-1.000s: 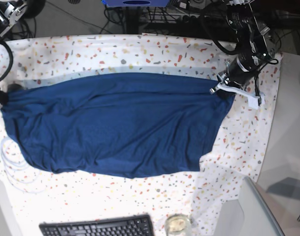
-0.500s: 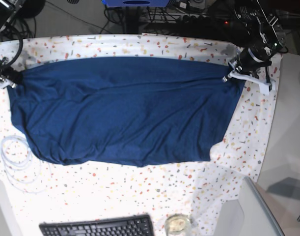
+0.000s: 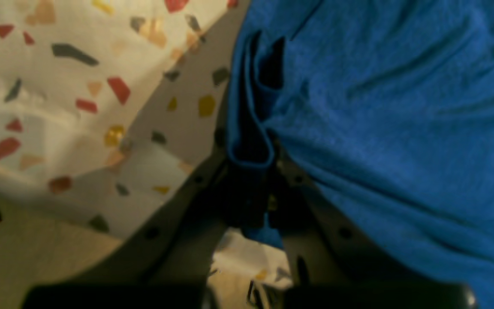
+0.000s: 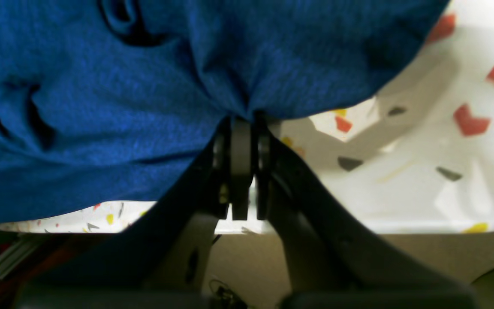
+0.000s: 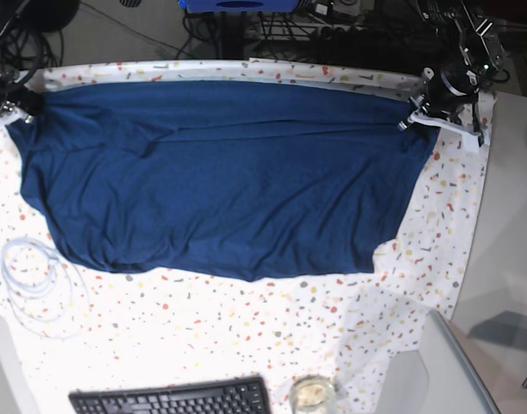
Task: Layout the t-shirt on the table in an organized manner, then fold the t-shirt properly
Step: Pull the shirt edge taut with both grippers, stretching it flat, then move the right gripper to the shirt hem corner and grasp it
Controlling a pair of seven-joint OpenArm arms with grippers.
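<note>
Overhead, the t-shirt (image 5: 220, 172) lies spread wide across the far half of the desk (image 5: 246, 336), its upper edge drawn almost straight along the back rim of the speckled cloth. Lower edge sags in a shallow curve toward the near side; a few long creases run across the upper third.

Left hand (image 5: 416, 114) sits at the shirt's far corner on the base view's right side, clenched on the fabric. Its wrist view shows a rolled hem of the t-shirt (image 3: 358, 107) pinched between the dark fingers (image 3: 195, 201), with the speckled desk (image 3: 58, 86) just beside it, partly in shadow.

Right hand (image 5: 20, 110) is at the opposite far corner, on the base view's left, also clamped on the shirt. Wrist view: the fingertips (image 4: 240, 141) pressed together with a bunch of blue t-shirt (image 4: 101, 107) gathered right at their tips, the cloth folding away in soft puckers; desk (image 4: 423, 150) visible past it.

Elsewhere on the near side: a coil of white cable (image 5: 30, 276) close to the shirt's lower left corner, a black keyboard (image 5: 172, 400) at the front edge, a small glass jar (image 5: 312, 393) just beside it.
</note>
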